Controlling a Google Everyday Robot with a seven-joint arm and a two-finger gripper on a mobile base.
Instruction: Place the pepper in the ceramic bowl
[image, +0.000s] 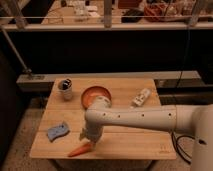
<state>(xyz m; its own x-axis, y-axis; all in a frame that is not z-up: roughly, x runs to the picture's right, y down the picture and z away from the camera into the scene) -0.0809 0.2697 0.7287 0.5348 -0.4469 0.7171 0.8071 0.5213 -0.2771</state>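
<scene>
No text, label or number can be read anywhere

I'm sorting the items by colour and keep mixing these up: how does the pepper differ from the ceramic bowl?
The pepper is small, long and tapered; the ceramic bowl is round, shallow and much wider. The pepper lies at the table's front edge, right under the gripper; the bowl sits toward the back, partly hidden by the arm. Both are orange-toned.
</scene>
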